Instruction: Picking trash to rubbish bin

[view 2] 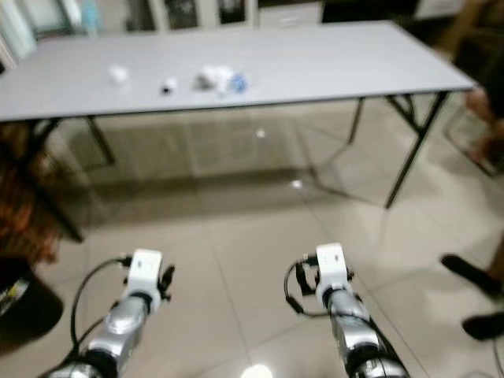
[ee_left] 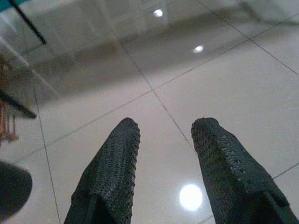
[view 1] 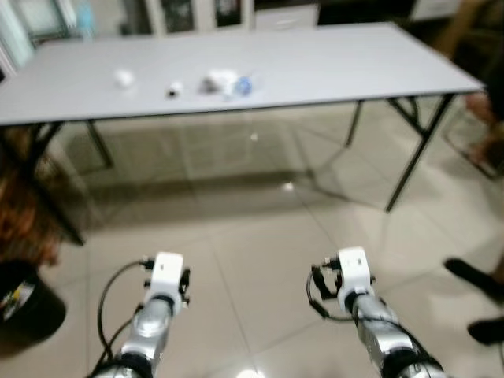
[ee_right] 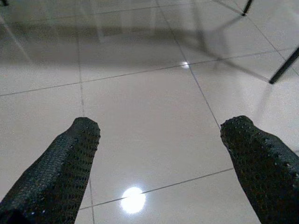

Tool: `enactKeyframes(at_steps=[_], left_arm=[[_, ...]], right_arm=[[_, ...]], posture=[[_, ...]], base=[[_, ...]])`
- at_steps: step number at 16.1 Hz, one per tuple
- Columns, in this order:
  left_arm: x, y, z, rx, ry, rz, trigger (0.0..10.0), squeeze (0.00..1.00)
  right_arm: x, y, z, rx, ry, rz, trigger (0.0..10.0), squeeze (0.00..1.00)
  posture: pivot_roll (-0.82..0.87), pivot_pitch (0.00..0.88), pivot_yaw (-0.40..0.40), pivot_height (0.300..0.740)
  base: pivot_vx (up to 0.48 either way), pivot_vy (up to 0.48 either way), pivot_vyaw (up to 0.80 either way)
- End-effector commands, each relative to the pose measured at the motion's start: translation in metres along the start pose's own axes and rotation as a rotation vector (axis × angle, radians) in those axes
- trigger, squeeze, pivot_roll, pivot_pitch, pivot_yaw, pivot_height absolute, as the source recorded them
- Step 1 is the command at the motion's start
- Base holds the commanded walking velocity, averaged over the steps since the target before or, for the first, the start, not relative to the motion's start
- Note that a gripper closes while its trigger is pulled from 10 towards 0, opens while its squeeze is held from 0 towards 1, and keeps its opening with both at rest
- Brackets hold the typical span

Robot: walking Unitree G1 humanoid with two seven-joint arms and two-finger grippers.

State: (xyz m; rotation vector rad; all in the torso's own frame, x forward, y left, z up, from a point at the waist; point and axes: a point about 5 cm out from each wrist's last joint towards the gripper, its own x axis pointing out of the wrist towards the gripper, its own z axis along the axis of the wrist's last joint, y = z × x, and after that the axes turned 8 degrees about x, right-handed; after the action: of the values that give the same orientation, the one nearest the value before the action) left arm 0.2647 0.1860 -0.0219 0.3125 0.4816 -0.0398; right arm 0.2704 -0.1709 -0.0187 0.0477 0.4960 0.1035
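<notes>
Head views: one long grey surface (view 1: 315, 63) on black folding legs, well ahead across a tiled floor (view 1: 260, 260). On it, four small bits of trash in a loose row toward its left half: a white crumpled wad (view 1: 124, 78), a small dark-and-white scrap (view 1: 174, 90), a larger white crumple (view 1: 219, 81), and touching it a blue piece (view 1: 243, 85). Blurred, so no finer detail. One dark rubbish bin (view 1: 27, 303) low at the left edge, on the floor, well apart from the surface and the trash. Two silver arms low in front, each ending in a white wrist block: left claw (view 1: 166, 272) and right claw (view 1: 352, 268), both over bare floor, near nothing. Two dark shoes (view 1: 472, 276) of a person at the right edge, standing on the tiles beside the right arm. Brown clutter (view 1: 24, 213) at far left under the surface's end. White cabinets (view 1: 197, 12) behind the surface.

Left wrist view: left claw (ee_left: 166, 135) spread, two black dotted fingers (ee_left: 117, 163) apart with tile and one bright lamp reflection between them. Dark bin rim (ee_left: 11, 186) at the corner. Nothing pinched.

Right wrist view: right claw (ee_right: 159, 130) spread wider, two fingers (ee_right: 65, 158) well apart over glossy tiles. Black leg (ee_right: 285, 65) of the surface ahead. Nothing pinched.
</notes>
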Motion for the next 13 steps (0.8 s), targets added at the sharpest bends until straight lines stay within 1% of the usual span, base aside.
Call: enactKeyframes(at_steps=[1, 13], left_arm=[[0.0006, -0.0025, 0.0003, -0.006, 0.009, -0.004, 10.0, 0.00], [0.0004, -0.0012, -0.0005, -0.002, 0.012, 0.005, 10.0, 0.00]], right_arm=[[0.0012, -0.0024, 0.0055, 0.010, -0.022, -0.007, 10.0, 0.00], [0.0015, -0.0031, 0.0058, 0.008, -0.020, -0.016, 10.0, 0.00]], posture=[[-0.04, 0.039, 0.019, 0.740], [-0.05, 0.017, 0.021, 0.740]], base=[[0.371, 0.000, 0.00], [0.395, 0.000, 0.00]])
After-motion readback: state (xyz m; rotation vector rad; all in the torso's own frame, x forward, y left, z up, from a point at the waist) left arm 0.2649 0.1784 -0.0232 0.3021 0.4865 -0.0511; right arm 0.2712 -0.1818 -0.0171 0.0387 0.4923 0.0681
